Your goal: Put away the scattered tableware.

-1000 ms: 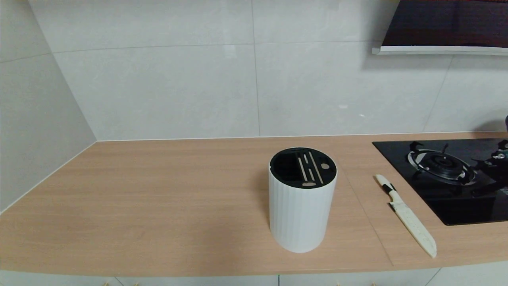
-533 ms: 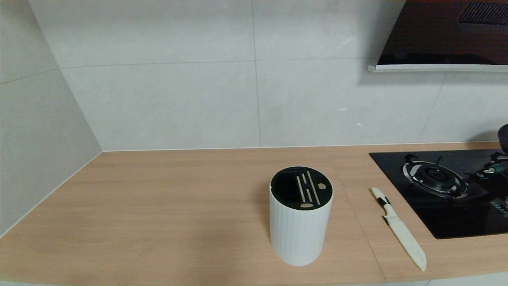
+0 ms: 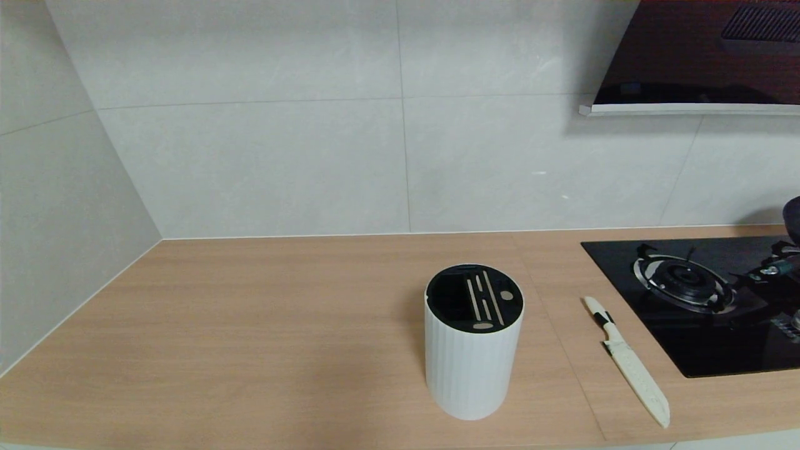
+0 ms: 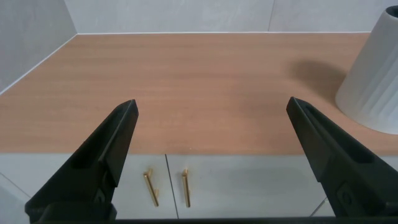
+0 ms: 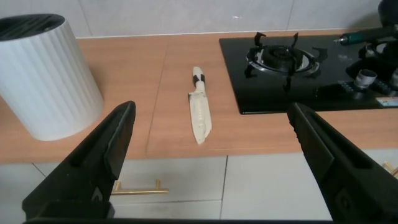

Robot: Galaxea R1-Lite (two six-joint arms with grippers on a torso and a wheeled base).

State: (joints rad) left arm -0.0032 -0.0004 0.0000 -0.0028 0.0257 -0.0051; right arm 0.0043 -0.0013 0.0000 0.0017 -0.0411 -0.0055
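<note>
A cream knife (image 3: 625,359) with a black band on its handle lies flat on the wooden counter (image 3: 281,325), between the holder and the hob. Left of it stands a white ribbed knife holder (image 3: 472,350) with a black slotted top. In the right wrist view the knife (image 5: 199,112) lies just beyond my right gripper (image 5: 211,109), which is open and holds nothing, and the holder (image 5: 46,74) stands off to one side. My left gripper (image 4: 211,104) is open too, out in front of the counter's front edge, with the holder (image 4: 373,74) off to its side.
A black gas hob (image 3: 694,300) with burner grates is set into the counter at the right, under a range hood (image 3: 700,69). Tiled walls close the back and left. White cabinet doors with gold handles (image 4: 185,186) sit below the counter edge.
The whole head picture has shifted, so the camera moved; the counter now sits lower in the picture and more of the hood shows. Knife and holder have not moved.
</note>
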